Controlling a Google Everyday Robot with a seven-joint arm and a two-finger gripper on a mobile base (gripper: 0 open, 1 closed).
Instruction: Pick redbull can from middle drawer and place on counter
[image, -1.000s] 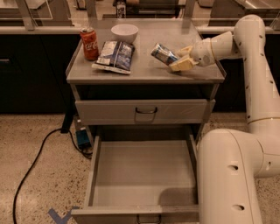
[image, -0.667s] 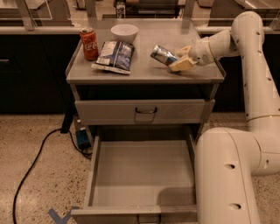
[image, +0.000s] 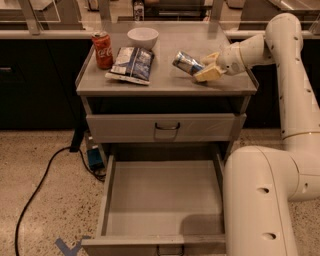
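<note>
Letting go of the redbull can (image: 186, 63) at its right end, gripper (image: 207, 69) fingers opening around it. Tipped well off upright, free end pointing left and up, just above the right part of the counter (image: 165, 86); cannot tell whether touching the surface. Well apart from the Coca-Cola can (image: 102, 49), bowl (image: 142, 36) and snack bag (image: 131, 64) on the left. Below, middle drawer (image: 162, 200) pulled out, bare floor showing. Probably light, stiff but thin-walled, smooth and slippery; dents under a hard squeeze, rolls if laid on its side. Best gripped across the body at mid-height, firmly yet gently. Being released without righting, to lie on its side on bare counter
</note>
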